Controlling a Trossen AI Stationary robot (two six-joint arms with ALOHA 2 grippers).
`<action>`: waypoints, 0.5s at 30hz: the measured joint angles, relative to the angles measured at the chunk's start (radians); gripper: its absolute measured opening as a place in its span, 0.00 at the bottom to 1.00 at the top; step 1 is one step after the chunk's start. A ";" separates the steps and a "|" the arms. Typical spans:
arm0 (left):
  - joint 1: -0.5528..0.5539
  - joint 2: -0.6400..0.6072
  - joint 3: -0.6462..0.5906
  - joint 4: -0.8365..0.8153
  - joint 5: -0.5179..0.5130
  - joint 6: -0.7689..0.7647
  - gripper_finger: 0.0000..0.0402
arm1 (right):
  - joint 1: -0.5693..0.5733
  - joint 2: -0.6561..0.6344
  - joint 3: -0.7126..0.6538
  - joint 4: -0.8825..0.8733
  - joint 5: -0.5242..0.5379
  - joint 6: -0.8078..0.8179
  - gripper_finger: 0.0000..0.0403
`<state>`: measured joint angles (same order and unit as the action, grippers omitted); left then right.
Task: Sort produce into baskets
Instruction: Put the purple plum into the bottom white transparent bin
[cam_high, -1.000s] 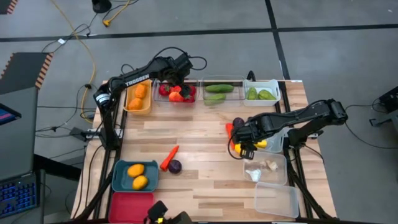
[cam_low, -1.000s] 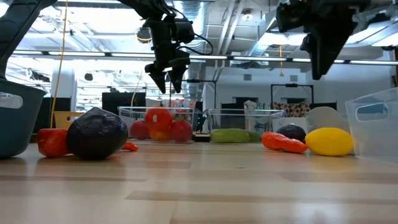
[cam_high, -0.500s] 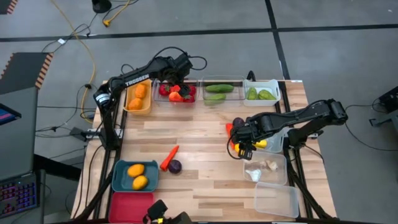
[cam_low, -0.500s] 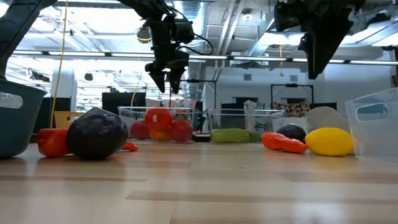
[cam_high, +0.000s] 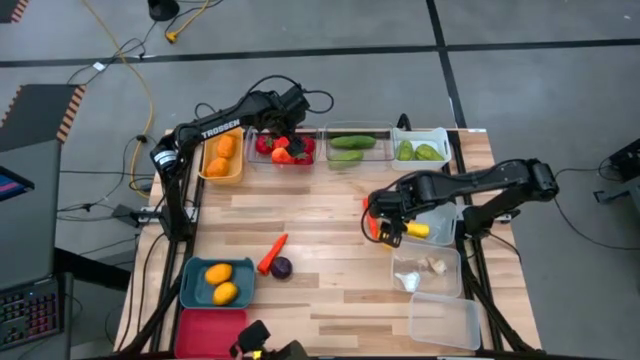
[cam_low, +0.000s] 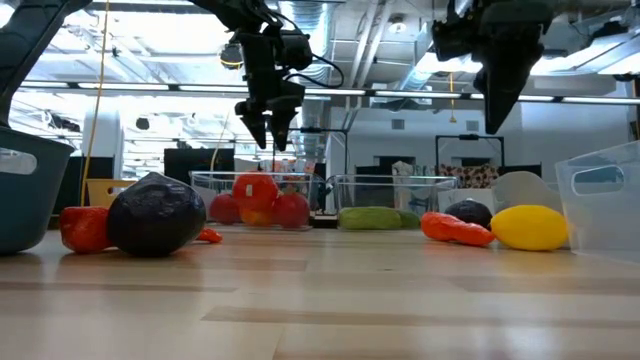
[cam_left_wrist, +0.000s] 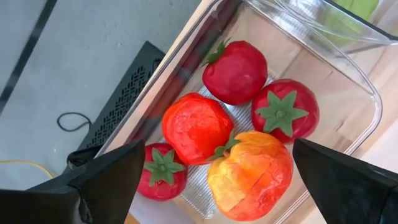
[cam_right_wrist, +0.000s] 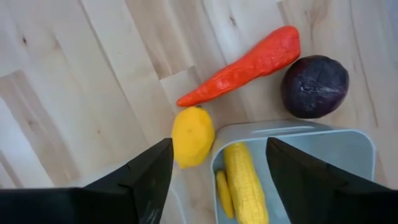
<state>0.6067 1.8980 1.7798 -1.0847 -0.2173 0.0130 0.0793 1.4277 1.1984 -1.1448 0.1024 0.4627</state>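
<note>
My left gripper (cam_high: 283, 140) hangs open and empty above the clear bin (cam_left_wrist: 357, 81) at the far edge, which holds red tomatoes (cam_left_wrist: 235, 71) and an orange-red fruit (cam_left_wrist: 252, 177). My right gripper (cam_right_wrist: 217, 186) hangs open and empty above the table's right middle. Below it lie a yellow lemon (cam_right_wrist: 193, 135), a long red pepper (cam_right_wrist: 242, 65) and a dark purple vegetable (cam_right_wrist: 314, 86), each on the wood. Next to them a white bin (cam_right_wrist: 348, 140) holds yellow corn (cam_right_wrist: 244, 180). In the low view the right gripper (cam_low: 495, 100) is well above these pieces.
Along the far edge stand an orange-yellow bin (cam_high: 221, 172), a clear bin with cucumbers (cam_high: 350, 158) and a white bin with green pieces (cam_high: 420, 132). A teal bin (cam_high: 190, 285) and a red bin (cam_high: 210, 332) stand near left, two clear bins (cam_high: 443, 320) near right. A red pepper (cam_high: 272, 254) and a purple piece (cam_high: 282, 268) lie mid-table.
My right gripper has gone a little toward the table's far edge, still open. The produce has stayed where it was.
</note>
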 joint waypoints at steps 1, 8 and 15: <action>0.000 0.000 0.000 0.000 0.000 0.008 0.99 | -0.008 0.000 0.000 0.000 0.000 0.000 0.73; 0.000 0.000 0.000 0.000 0.000 0.033 0.99 | -0.069 0.000 0.000 -0.001 -0.001 -0.052 0.87; 0.000 -0.011 0.000 0.005 0.000 0.083 0.99 | -0.146 0.000 0.000 0.007 0.005 -0.055 0.98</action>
<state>0.6067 1.8874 1.7794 -1.0801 -0.2169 0.0964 -0.0668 1.4277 1.1984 -1.1382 0.1070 0.4081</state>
